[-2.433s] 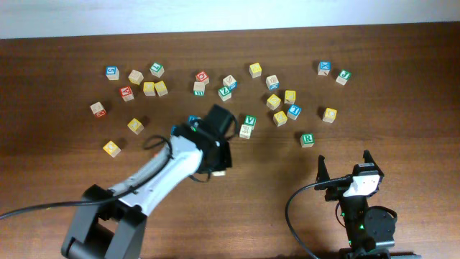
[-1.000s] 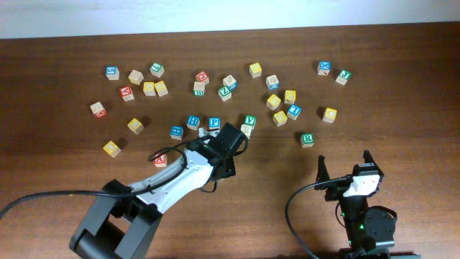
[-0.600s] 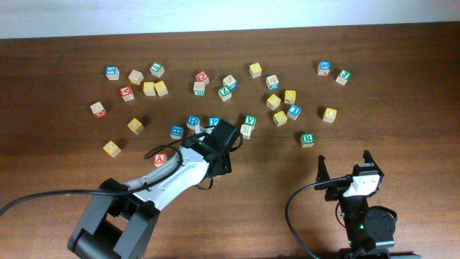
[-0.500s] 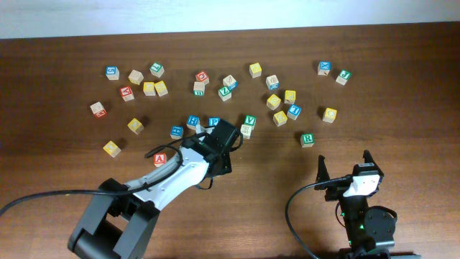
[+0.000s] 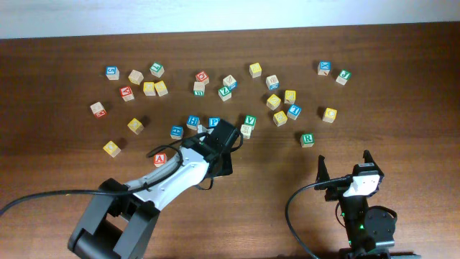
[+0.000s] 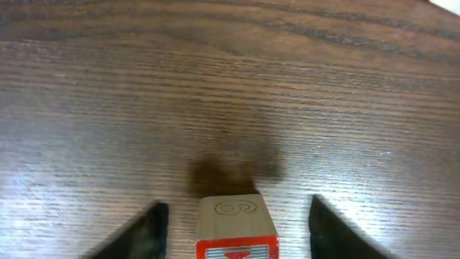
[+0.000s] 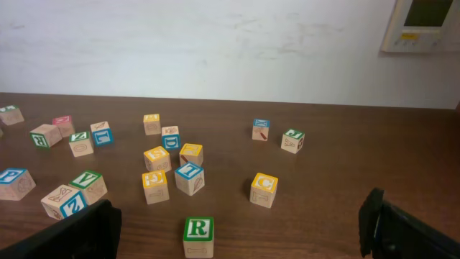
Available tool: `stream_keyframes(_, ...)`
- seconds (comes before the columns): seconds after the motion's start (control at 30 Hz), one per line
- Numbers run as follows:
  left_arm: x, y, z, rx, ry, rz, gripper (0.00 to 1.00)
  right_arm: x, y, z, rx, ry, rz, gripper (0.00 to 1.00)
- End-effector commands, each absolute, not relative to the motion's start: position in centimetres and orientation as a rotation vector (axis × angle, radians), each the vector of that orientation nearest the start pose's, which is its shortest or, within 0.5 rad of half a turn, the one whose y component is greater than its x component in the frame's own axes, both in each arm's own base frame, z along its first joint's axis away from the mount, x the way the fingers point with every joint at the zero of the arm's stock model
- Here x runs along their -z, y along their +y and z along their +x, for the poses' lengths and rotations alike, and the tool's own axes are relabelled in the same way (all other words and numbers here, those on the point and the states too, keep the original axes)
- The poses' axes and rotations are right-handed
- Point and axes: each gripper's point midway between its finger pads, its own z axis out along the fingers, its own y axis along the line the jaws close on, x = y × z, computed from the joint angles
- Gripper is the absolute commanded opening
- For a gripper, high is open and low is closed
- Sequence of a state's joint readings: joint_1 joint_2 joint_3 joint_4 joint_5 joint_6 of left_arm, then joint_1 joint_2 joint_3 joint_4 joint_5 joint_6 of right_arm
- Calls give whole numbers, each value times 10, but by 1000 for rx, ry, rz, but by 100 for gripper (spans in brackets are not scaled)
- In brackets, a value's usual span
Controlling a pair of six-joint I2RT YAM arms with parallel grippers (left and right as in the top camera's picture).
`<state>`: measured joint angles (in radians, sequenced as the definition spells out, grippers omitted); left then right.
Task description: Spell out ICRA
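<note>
My left gripper [image 6: 237,218] stands open around a red-printed cube [image 6: 236,223] that rests on the table, with a gap on each side; its letter does not show. From overhead this gripper [image 5: 219,146] covers that cube, which sits below the blue P cube [image 5: 213,122]. The red A cube [image 5: 159,160] lies left of the arm. Further right are the green R cube [image 5: 307,139] [image 7: 198,230] and the yellow C cube [image 5: 329,114] [image 7: 264,185]. My right gripper [image 5: 346,164] [image 7: 238,229] is open and empty, just short of the R.
Several other letter cubes are scattered across the far half of the table [image 5: 402,108], from the far left [image 5: 111,72] to the far right [image 5: 343,75]. A black cable [image 5: 291,208] loops beside the right arm's base.
The left jaws have opened and let go of the red-printed cube, after the arm shifted slightly down. The right arm has not moved.
</note>
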<state>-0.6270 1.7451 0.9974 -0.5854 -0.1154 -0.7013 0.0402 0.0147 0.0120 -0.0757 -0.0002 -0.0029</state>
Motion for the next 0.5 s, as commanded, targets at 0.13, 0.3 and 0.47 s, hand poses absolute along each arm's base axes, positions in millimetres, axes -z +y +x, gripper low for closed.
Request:
stream_keyframes(0.13,-39,-181,312,37,2839,-151,71,-155,10,246,-29,1653,-32,98)
stream_keyframes(0.3,-115,-162,350,77,2750,-187,75,-155,10,246,-29,1653,-32,98)
stream_keyframes(0.47,-184,-109,359,93,2643,-362,89,-155,10,246,-29,1653,-32,98)
